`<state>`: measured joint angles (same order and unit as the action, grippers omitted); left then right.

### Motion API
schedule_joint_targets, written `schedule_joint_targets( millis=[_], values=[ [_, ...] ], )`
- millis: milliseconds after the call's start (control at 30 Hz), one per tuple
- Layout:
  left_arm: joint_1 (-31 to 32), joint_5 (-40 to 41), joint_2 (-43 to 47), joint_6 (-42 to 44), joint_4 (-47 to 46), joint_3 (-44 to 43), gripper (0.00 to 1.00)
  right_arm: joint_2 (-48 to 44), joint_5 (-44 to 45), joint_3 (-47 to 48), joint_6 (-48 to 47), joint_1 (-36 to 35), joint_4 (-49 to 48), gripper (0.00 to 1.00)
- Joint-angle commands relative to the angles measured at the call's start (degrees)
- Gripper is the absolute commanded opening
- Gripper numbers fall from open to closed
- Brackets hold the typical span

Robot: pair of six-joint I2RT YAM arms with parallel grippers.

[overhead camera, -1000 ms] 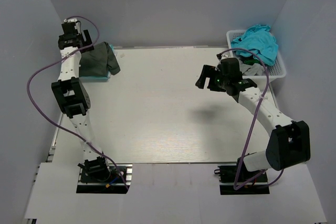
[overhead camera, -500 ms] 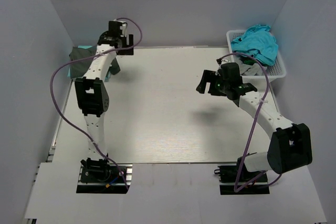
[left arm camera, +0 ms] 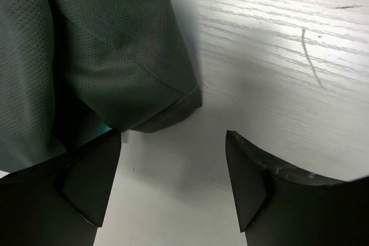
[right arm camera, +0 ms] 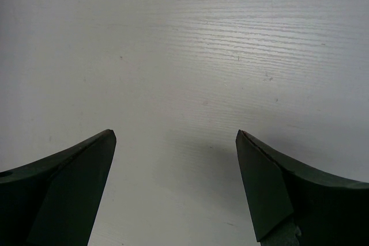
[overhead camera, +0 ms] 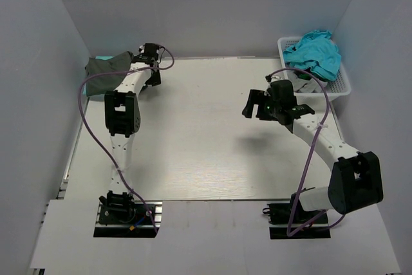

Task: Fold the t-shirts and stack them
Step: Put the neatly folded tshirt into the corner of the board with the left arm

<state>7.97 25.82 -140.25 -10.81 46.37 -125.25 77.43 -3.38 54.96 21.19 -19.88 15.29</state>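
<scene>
- The dark charcoal t-shirt (overhead camera: 105,66) is lying folded in the far left corner of the table (overhead camera: 193,140), and the left arm is partly covering it in the top view.
- The left gripper (overhead camera: 153,74) is hanging just beside the right edge of this shirt. Its jaws are standing well apart and are holding nothing. In the wrist view, one folded corner of the dark shirt (left arm camera: 86,44) is lying just beyond the fingers (left arm camera: 86,182), not between them.
- The right gripper (overhead camera: 251,102) is hovering over the right half of the table, well apart from the shirt. Its jaws are spread wide and empty, with only bare table (right arm camera: 184,56) showing between them.
- A turquoise t-shirt (overhead camera: 315,53) is lying crumpled in the white basket (overhead camera: 344,85), which is sitting at the far right corner.
</scene>
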Motion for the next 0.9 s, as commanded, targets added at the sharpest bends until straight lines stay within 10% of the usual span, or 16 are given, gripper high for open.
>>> schedule_joint_targets(
  millis=[0,167,433,667,767,867],
  values=[
    [0.5,4.1,0.2,-2.1,-1.7,-0.1,0.82,1.6,-0.6,1.0,-0.7,0.3,-1.3,0.91],
    [0.5,5.4,0.2,-2.6,-4.3,1.3,0.67,3.3,-0.7,1.6,-1.0,0.3,-1.0,0.91],
    [0.5,9.5,2.1,-3.3,-5.8,1.3,0.00,4.4,-0.5,2.0,-1.3,0.4,-0.7,0.91],
    [0.5,12.1,5.9,-0.9,-9.7,3.2,0.00,4.6,-0.8,1.9,-1.3,0.3,-0.7,0.91],
    [0.5,8.3,5.3,1.0,-9.7,2.6,0.49,4.9,-0.9,2.2,-1.6,0.4,-0.7,0.91],
    [0.5,5.9,5.2,1.5,-9.2,3.7,0.60,5.4,-1.1,2.7,-1.6,0.3,-0.6,0.91]
  ],
)
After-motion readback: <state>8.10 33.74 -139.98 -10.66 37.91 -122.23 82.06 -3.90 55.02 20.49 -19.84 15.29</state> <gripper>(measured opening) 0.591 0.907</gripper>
